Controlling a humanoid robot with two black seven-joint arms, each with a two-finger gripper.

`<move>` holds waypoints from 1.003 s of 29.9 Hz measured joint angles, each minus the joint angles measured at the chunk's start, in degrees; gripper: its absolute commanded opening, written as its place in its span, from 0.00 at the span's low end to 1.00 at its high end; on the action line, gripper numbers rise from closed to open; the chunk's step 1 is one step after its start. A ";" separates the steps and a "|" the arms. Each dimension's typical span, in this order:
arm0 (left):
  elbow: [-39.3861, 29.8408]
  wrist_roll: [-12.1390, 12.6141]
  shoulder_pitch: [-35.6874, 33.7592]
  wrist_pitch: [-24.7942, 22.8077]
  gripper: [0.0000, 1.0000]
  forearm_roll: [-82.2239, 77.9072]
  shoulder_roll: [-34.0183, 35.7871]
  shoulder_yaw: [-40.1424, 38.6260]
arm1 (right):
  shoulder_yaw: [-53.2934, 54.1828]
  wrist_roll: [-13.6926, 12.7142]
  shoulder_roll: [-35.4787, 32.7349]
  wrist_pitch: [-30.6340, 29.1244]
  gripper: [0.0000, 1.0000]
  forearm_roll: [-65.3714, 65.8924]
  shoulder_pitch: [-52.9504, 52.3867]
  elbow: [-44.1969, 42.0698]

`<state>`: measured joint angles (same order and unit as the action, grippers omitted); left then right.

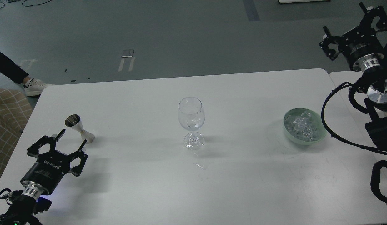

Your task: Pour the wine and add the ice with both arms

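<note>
You see one stemmed glass [191, 122], one metal jigger [78, 128] and one green bowl [319, 136]. The ice [303, 126] is many cubes, too heaped to count. You have two grippers [72, 139] [348, 26].

One brand can be read: white letters spelling "ROBOTIQ" stand on the black body of the left gripper [71, 139], at the lower left of the frame, running slantwise just below its fingers. The right gripper [349, 32], at the upper right of the frame, carries a short line of small white print on its black body, but it is too small to make out.
</note>
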<state>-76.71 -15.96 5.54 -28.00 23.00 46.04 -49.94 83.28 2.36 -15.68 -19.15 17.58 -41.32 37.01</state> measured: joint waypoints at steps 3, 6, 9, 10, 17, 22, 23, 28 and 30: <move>-1.09 0.60 0.14 0.00 0.65 0.40 0.15 -0.05 | 0.03 -0.13 0.00 0.00 1.00 -0.01 -0.03 0.09; -1.37 0.88 0.24 0.00 0.65 0.54 0.15 -0.08 | 0.05 -0.16 0.00 0.00 1.00 -0.01 -0.06 0.14; -1.41 0.92 0.34 0.00 0.68 1.31 0.15 -0.13 | 0.05 -0.17 -0.01 0.06 1.00 -0.01 -0.08 0.16; -1.41 0.96 0.39 0.00 0.68 1.88 0.15 -0.13 | 0.05 -0.17 -0.02 0.07 1.00 -0.01 -0.08 0.16; -1.44 1.64 0.59 0.00 0.68 5.19 -0.31 -0.29 | 0.05 -0.23 -0.05 0.21 1.00 -0.01 -0.09 0.16; -1.44 1.64 0.55 0.00 0.68 7.76 -0.60 -0.40 | 0.05 -0.26 0.16 0.57 1.00 -0.01 -0.16 0.16; -1.44 1.64 0.55 0.00 0.68 8.31 -0.65 -0.44 | 0.05 -0.26 0.16 0.59 1.00 -0.01 -0.16 0.16; -1.43 1.64 0.52 0.00 0.67 10.89 -0.91 -0.49 | -0.01 -0.26 0.04 0.62 1.00 -0.01 -0.16 0.16; -1.43 1.63 0.44 0.30 0.67 11.10 -1.07 -0.62 | -0.04 -0.26 0.02 0.74 1.00 -0.01 -0.17 0.16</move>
<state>-78.14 -14.33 5.98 -27.70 34.10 44.97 -50.56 83.24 2.10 -15.66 -18.41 17.58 -41.49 37.18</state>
